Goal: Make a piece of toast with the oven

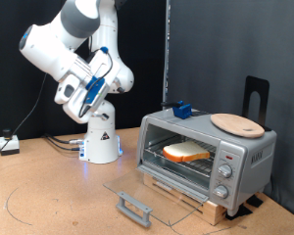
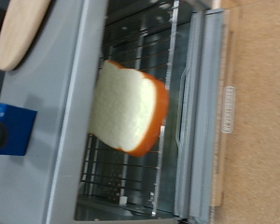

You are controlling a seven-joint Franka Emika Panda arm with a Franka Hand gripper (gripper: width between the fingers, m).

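The oven (image 1: pixel 208 154) stands on a wooden base at the exterior view's right, with its glass door (image 1: pixel 147 196) dropped open onto the table. The piece of toast (image 1: pixel 188 152) lies flat on the wire rack inside. The wrist view shows the toast (image 2: pixel 129 105) on the rack, inside the oven (image 2: pixel 75 140), behind the open door (image 2: pixel 210 112). My gripper (image 1: pixel 93 93) is raised high at the exterior view's left, well away from the oven, with nothing seen between its fingers. The fingers do not show in the wrist view.
A round light wooden board (image 1: pixel 236 123) (image 2: pixel 19 33) and a small blue object (image 1: pixel 181 110) (image 2: pixel 9 126) lie on the oven's top. A black stand (image 1: pixel 255 98) rises behind the oven. Cables (image 1: pixel 59 145) run by the robot's base.
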